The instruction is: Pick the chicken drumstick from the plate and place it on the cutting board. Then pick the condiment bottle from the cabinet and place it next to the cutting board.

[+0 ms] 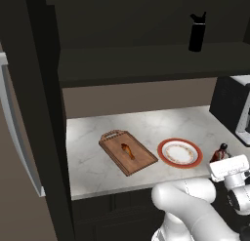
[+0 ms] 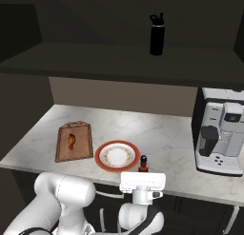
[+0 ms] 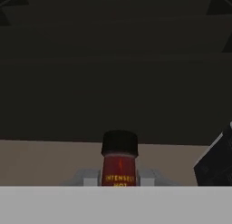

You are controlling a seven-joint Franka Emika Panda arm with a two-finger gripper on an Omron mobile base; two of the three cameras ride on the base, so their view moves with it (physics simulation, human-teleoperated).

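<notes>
Already the small orange-brown chicken drumstick [image 1: 127,150] lies on the rectangular brown wooden cutting board [image 1: 139,162], so the first half looks done; the round white plate with a red-orange rim [image 1: 167,161] sits bare just beside the board. By my reading the step in hand is carrying the small red condiment bottle with a dark cap [image 3: 119,164], and the jaws are closed on it, holding it upright by its body.

Relative to the plate, the bottle [image 2: 143,163] hangs at the far side from the board, over the front edge of the pale marble surface [image 1: 161,120]. It is out of the dark cabinet with its long shelf [image 1: 146,59], where a taller black bottle [image 1: 197,34] stands.

Next, I judge, the bottle must come down gently to bare marble beside the plate, on the side away from the board, and be let go standing.

From the hand camera the label and cap read clearly. Both base cameras show only the bottle's top above the wrist, yet they give the board, plate and the black-and-white coffee machine [image 2: 220,134].
</notes>
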